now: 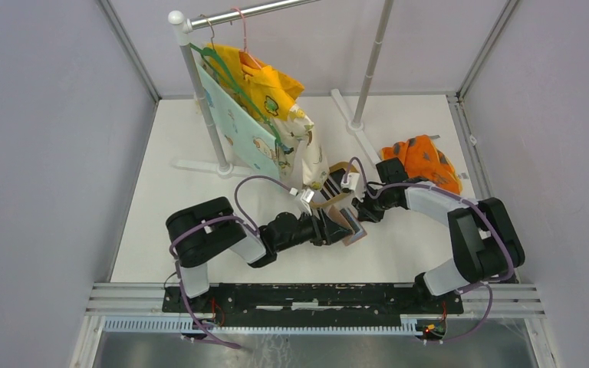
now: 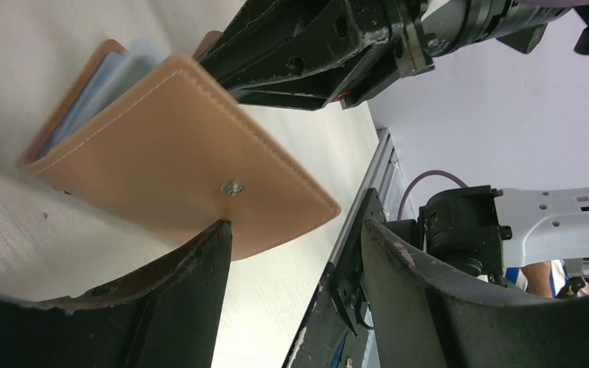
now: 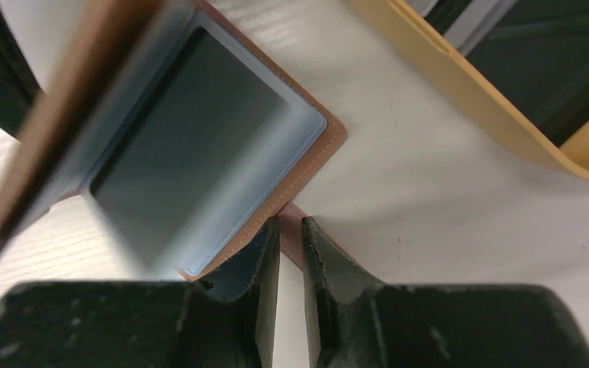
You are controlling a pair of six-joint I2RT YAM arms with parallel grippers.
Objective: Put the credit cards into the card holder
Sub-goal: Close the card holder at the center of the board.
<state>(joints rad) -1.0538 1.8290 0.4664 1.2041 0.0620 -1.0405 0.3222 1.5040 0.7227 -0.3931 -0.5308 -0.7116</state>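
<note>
Where stitched, card holder (image 2: 161,153) looks leathery.

This is a robotics lab test cell. Behind the left gripper (image 1: 336,228) and right gripper (image 1: 363,211), the arms (image 1: 207,230) are bolted to a black base plate (image 1: 314,297) on aluminium rails (image 1: 123,295), with purple cables (image 1: 264,178) looping over them. Plain grey walls (image 1: 46,153) box in the white table (image 1: 399,253). Beyond the grippers stands a clothes rack (image 1: 199,92) hung with garments (image 1: 264,92).

Card holder (image 2: 176,153): tan-brown leather, pale stitching, grey-blue pockets inside. Cloth (image 1: 423,159) upper right: orange w/ dark spots. Hanging garment (image 1: 264,84) top centre: yellow, green print. Dish (image 3: 460,84): tan. Table (image 1: 399,253): white.
</note>
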